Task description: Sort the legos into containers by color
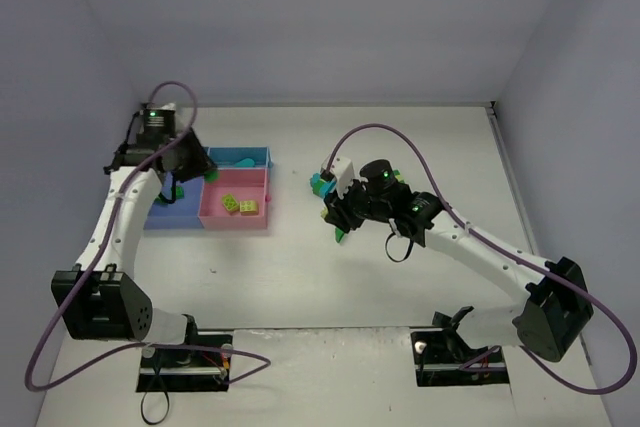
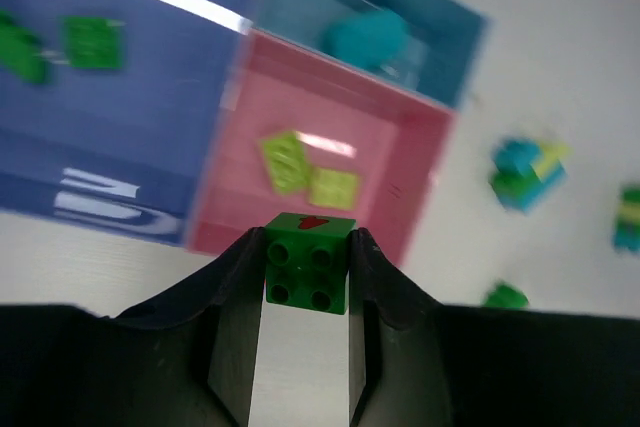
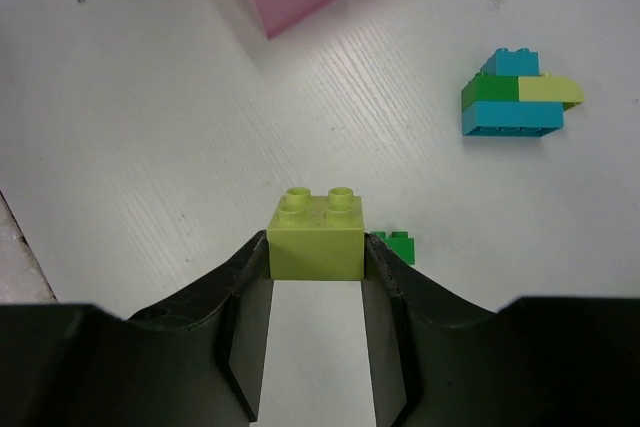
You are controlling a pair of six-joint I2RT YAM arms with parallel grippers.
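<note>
Holding bricks: blue tray (image 2: pixel 150 137), green pair (image 2: pixel 93 42); pink tray (image 2: pixel 395 182), lime pair (image 2: pixel 285 159); light-blue tray (image 2: pixel 445 57), seemingly a teal brick (image 2: pixel 365 37). Left gripper (image 2: pixel 307 272) clamps a dark green brick (image 2: pixel 308 247) by the pink tray; right gripper (image 3: pixel 316 247) clamps a lime brick (image 3: pixel 316 232) above the table (image 3: pixel 150 97).

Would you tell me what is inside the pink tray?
Two yellow-green bricks lie inside the pink tray. From the left wrist, the dark green brick in the left gripper covers its near rim.

I see my left arm (image 1: pixel 118 209) and right arm (image 1: pixel 478 247) with white links, black joints, purple cables (image 1: pixel 375 128) and green lights (image 1: pixel 152 115).
</note>
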